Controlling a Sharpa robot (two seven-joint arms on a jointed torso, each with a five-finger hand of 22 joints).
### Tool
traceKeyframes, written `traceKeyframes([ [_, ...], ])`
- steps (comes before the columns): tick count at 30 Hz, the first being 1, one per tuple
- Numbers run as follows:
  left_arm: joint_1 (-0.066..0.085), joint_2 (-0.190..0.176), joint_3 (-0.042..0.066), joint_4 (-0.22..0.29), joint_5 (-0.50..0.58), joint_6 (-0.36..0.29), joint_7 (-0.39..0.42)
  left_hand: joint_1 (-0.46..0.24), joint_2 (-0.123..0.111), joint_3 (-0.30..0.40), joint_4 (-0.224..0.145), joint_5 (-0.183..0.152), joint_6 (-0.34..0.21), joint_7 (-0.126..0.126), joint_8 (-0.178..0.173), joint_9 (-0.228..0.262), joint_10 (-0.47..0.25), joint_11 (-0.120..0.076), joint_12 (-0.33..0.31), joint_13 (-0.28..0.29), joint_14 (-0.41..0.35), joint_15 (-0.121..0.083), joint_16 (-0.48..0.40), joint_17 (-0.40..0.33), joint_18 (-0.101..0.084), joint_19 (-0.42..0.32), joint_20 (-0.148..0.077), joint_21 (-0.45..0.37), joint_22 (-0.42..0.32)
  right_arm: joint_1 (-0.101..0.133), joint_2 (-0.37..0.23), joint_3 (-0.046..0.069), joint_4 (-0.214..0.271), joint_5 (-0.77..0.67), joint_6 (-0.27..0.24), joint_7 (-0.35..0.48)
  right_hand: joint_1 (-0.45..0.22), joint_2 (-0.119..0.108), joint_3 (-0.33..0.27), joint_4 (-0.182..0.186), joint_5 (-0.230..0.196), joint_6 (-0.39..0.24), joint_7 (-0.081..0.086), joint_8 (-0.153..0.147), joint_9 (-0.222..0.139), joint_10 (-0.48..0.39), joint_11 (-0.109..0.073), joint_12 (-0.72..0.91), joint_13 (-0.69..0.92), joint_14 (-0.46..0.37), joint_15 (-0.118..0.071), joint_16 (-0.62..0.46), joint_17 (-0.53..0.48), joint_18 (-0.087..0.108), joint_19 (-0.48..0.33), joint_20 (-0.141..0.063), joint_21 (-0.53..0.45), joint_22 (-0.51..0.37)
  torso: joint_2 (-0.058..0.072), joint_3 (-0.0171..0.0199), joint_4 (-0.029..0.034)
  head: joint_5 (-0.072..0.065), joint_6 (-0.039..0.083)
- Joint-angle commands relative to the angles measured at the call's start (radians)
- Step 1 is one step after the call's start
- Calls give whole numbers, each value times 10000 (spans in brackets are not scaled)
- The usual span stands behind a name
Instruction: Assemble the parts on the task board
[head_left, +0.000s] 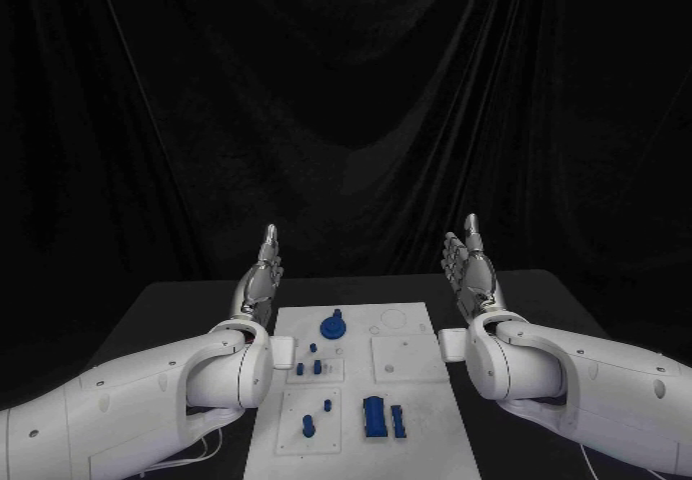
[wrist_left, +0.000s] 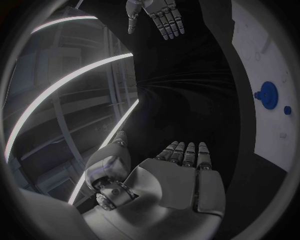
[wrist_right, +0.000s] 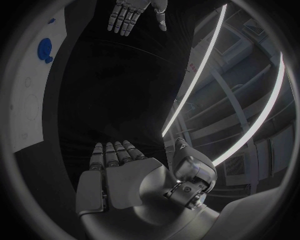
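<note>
The white task board (head_left: 411, 385) lies in the middle of the black table. On it sit a round blue gear-like part (head_left: 333, 326), small blue pegs (head_left: 309, 369), and a larger blue block (head_left: 379, 416) nearer me. My left hand (head_left: 261, 282) is raised beside the board's left edge, fingers straight and together, holding nothing. My right hand (head_left: 473, 272) is raised by the right edge in the same flat pose, empty. The left wrist view has the left hand (wrist_left: 181, 172) flat, the right hand (wrist_left: 156, 15) across from it, and the round blue part (wrist_left: 269, 95).
Black table (head_left: 188, 300) extends on both sides of the board, with a black curtain behind it. The right wrist view has my right hand (wrist_right: 115, 167), the left hand (wrist_right: 131, 14) opposite, and the board (wrist_right: 31, 95) with the blue part (wrist_right: 45, 49).
</note>
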Motion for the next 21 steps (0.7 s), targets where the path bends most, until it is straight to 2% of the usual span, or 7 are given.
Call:
traceKeyframes([
  [1,27,18,14,31,112,-237,48,-592,-6,23,-93,-71,-72,0,-48,-17,-1,68,-33,-15,14,88,-36,-8,-133,30,-73,-57,-14,-22,-2,10,2,11,-160,-113,-63,12,10,-39,-36,-36,3,-35,-15,6,39,-37,-11,-22,70,-36,-13,-73,-3,-53,-37,-14,-1,1,-2,-1,0],
  [4,27,18,14,31,112,-237,48,-737,-6,23,-93,-71,-72,0,-48,-17,-1,68,-33,-15,14,88,-36,-8,-133,30,-73,-57,-14,-22,-2,10,2,11,-160,-113,-63,12,10,-39,-36,-36,3,-35,-15,6,39,-37,-11,-22,70,-36,-13,-73,-3,-53,-37,-14,-1,1,-2,-1,0],
  [6,27,18,14,31,112,-237,48,-1138,-6,23,-93,-71,-72,0,-48,-17,-1,68,-33,-15,14,88,-36,-8,-133,30,-73,-57,-14,-22,-2,10,2,11,-160,-113,-63,12,10,-39,-36,-36,3,-35,-15,6,39,-37,-11,-22,70,-36,-13,-73,-3,-53,-37,-14,-1,1,-2,-1,0],
  [7,27,18,14,31,112,-237,48,-1856,-6,23,-93,-71,-72,0,-48,-17,-1,68,-33,-15,14,88,-36,-8,-133,30,-73,-57,-14,-22,-2,10,2,11,-160,-113,-63,12,10,-39,-36,-36,3,-35,-15,6,39,-37,-11,-22,70,-36,-13,-73,-3,-53,-37,-14,-1,1,-2,-1,0],
  [21,27,18,14,31,112,-237,48,-1856,-6,23,-93,-71,-72,0,-48,-17,-1,68,-33,-15,14,88,-36,-8,-133,30,-73,-57,-14,-22,-2,10,2,11,-160,-113,-63,12,10,-39,-36,-36,3,-35,-15,6,39,-37,-11,-22,70,-36,-13,-73,-3,-53,-37,-14,-1,1,-2,-1,0],
])
